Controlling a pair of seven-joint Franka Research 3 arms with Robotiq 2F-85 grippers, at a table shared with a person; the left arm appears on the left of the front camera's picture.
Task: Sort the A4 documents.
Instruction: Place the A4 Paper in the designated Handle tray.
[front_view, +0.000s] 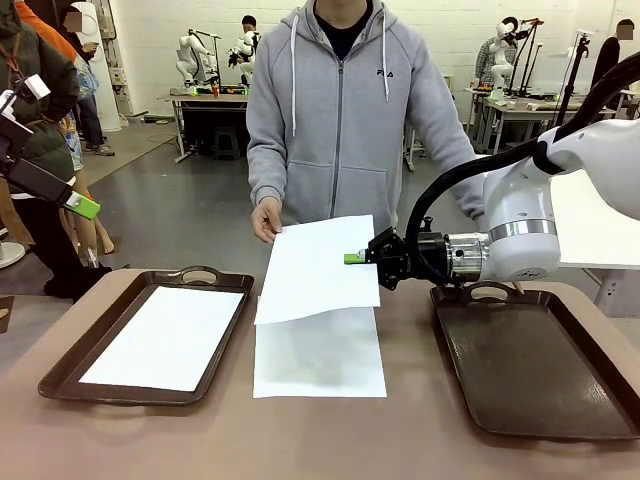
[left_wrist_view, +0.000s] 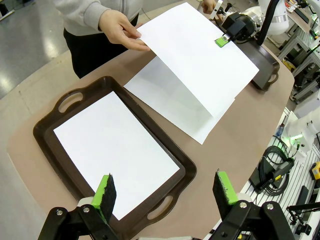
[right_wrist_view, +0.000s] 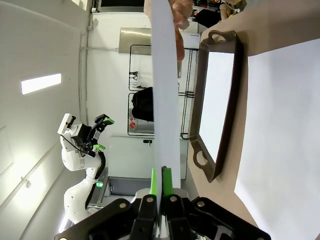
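Observation:
One A4 document (front_view: 318, 268) hangs in the air over the table's middle. My right gripper (front_view: 355, 259) is shut on its right edge, and a person's hand (front_view: 265, 220) holds its far left corner. In the right wrist view this sheet (right_wrist_view: 165, 100) runs edge-on out of the closed gripper (right_wrist_view: 161, 182). A second sheet (front_view: 320, 360) lies flat on the table beneath it. A third sheet (front_view: 165, 337) lies in the left tray (front_view: 70, 385). My left gripper (left_wrist_view: 165, 192) is open and empty, high above that tray's near end (left_wrist_view: 165, 207); a green fingertip (front_view: 85, 207) shows at far left.
An empty dark brown tray (front_view: 530, 360) stands at the right, under my right arm. The person in a grey hoodie stands at the table's far edge. Cables and gear (left_wrist_view: 275, 165) lie beyond the table's rounded edge in the left wrist view.

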